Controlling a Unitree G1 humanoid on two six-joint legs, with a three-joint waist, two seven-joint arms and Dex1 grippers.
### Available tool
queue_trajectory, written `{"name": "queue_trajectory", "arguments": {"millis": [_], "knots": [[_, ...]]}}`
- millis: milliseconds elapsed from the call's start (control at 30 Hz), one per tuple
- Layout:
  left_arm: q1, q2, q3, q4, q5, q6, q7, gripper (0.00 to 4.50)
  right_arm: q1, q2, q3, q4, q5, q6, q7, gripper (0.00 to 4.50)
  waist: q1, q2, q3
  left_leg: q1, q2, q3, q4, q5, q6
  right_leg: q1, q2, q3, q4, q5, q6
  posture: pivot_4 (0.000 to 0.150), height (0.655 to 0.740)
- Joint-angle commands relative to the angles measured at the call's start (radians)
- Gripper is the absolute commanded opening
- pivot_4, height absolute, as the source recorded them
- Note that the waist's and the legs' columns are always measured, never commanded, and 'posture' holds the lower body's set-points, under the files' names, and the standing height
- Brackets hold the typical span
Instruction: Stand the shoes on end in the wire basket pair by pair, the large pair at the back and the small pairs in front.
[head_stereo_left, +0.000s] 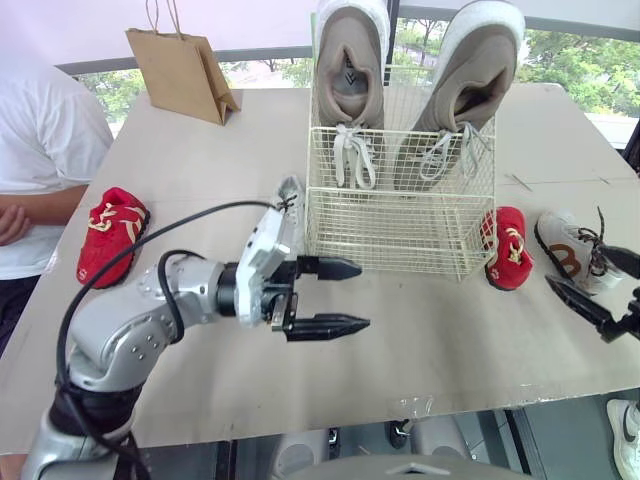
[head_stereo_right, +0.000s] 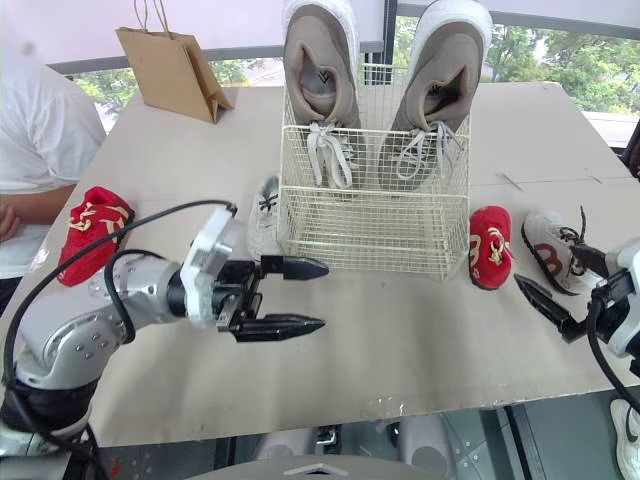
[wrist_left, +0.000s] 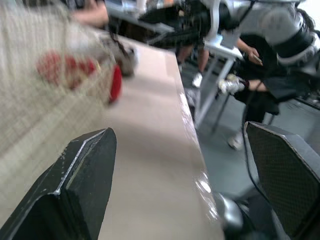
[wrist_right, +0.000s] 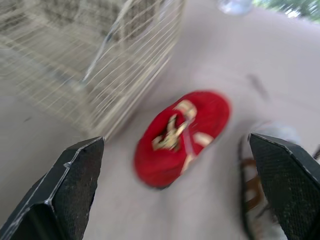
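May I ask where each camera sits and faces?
Head views: on the head, facing down over the table and basket; left gripper and right gripper show.
Left wrist view: along its open fingers, across the table toward the right gripper.
Right wrist view: along its open fingers, at the red shoe beside the basket.
All share basket and red shoe.

Two grey shoes (head_stereo_left: 348, 60), two red shoes (head_stereo_left: 112, 232)
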Motion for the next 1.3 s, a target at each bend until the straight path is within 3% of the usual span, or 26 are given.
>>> {"name": "queue_trajectory", "arguments": {"millis": [33,167,267,500,667,767,900,1033,1167,1300], "knots": [[0.051,0.035,0.061,-0.077,-0.019,-0.035,-0.028,4.45,0.009,0.025,-0.027,0.014,-0.047,-0.022,-0.02,4.5,0.0,0.0,0.0,0.0,0.0,0.0,0.0,0.0,0.0,0.0,0.0,0.0,0.0,0.0,0.0,0.15,0.74],[0.073,0.046,0.069,-0.099,-0.034,-0.042,-0.03,4.45,-0.004,0.044,-0.007,0.073,-0.136,0.014,-0.102,4.5,0.003,0.001,0.0,0.0,0.0,0.0,-0.001,-0.001,-0.002,0.0,-0.006,-0.001,-0.001,0.0,0.0,0.15,0.74],[0.042,0.024,0.05,-0.104,-0.041,-0.044,-0.005,4.45,-0.109,0.038,0.0,0.175,-0.146,0.081,-0.192,4.5,-0.001,0.001,0.001,0.0,-0.001,0.0,-0.001,-0.001,-0.002,0.0,-0.006,-0.001,-0.002,0.0,0.0,0.15,0.74],[-0.019,-0.013,0.017,-0.097,-0.046,-0.038,0.044,4.45,-0.297,-0.04,0.138,0.419,-0.197,0.236,-0.222,4.5,-0.001,0.003,0.001,0.0,-0.001,0.001,-0.003,0.002,0.002,-0.001,0.001,0.0,-0.002,0.0,0.0,0.15,0.74],[-0.025,-0.028,0.007,-0.109,-0.049,-0.041,0.074,4.45,-0.423,-0.023,0.235,0.578,-0.242,0.258,-0.226,4.5,-0.001,0.004,0.002,0.0,-0.001,0.001,-0.003,0.002,0.003,-0.001,0.001,0.001,-0.002,0.0,-0.001,0.15,0.74],[-0.027,-0.039,0.011,-0.113,-0.053,-0.041,0.1,4.5,-0.453,-0.024,0.285,0.642,-0.295,0.199,-0.209,3.65,0.0,0.004,0.002,0.0,-0.001,0.002,-0.003,0.002,0.003,-0.001,0.002,0.001,-0.002,0.0,-0.001,0.15,0.74],[-0.03,-0.04,0.013,-0.11,-0.06,-0.038,0.111,4.5,-0.448,-0.02,0.297,0.654,-0.326,0.137,-0.173,1.79,-0.001,0.004,0.002,0.0,-0.001,0.002,-0.003,0.002,0.003,-0.001,0.002,0.001,-0.003,0.0,-0.001,0.15,0.74],[-0.028,-0.032,0.025,-0.074,-0.06,-0.046,0.082,4.5,-0.376,-0.027,0.252,0.599,-0.34,0.064,-0.115,0.76,0.001,0.004,0.002,0.0,-0.001,0.002,-0.003,0.002,0.003,-0.001,0.002,0.002,-0.003,0.0,0.0,0.15,0.74],[-0.054,-0.04,0.021,-0.03,-0.062,-0.047,0.057,4.5,-0.265,-0.047,0.15,0.502,-0.335,0.033,-0.053,0.23,0.009,0.005,0.002,0.0,-0.001,0.0,-0.003,0.002,0.003,-0.001,0.002,0.0,-0.002,0.0,0.0,0.15,0.74],[-0.122,-0.069,0.025,0.033,-0.101,-0.022,0.069,4.5,-0.147,-0.068,0.014,0.382,-0.329,-0.033,0.064,0.06,0.008,0.006,0.002,0.0,-0.001,0.002,-0.003,0.002,0.003,-0.001,0.002,0.001,-0.003,0.0,0.0,0.15,0.74]]}}
